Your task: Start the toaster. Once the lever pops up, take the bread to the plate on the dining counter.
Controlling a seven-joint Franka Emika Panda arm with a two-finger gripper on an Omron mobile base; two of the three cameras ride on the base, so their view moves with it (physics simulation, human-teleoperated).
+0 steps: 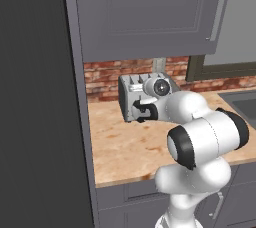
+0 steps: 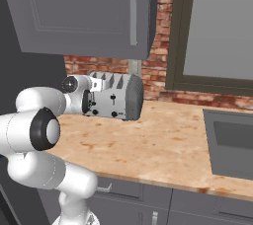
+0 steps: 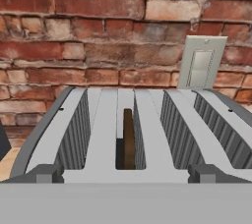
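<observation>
The silver toaster (image 1: pixel 131 86) (image 2: pixel 121 93) stands at the back of a tan counter, against the brick wall. Seen close from above in the hand view, the toaster (image 3: pixel 162 120) shows its long slots, and the dark brown bread (image 3: pixel 129 139) sits low in the second slot from the left. My gripper (image 1: pixel 140 110) (image 3: pixel 126 175) is pressed up to the toaster's front face, just above its front edge. Its fingertips (image 3: pixel 47 173) stand wide apart and hold nothing, so it is open. One black lever (image 2: pixel 114 99) shows beside my hand. The plate and the dining counter are out of view.
Grey upper cabinets (image 1: pixel 145 12) hang low over the toaster. A tall dark panel (image 1: pixel 40 97) walls off the left. A sink (image 2: pixel 230 142) lies to the right under a window (image 2: pixel 217 26). A light switch (image 3: pixel 201 62) sits behind the toaster. Bare counter (image 2: pixel 163 140) spreads in front.
</observation>
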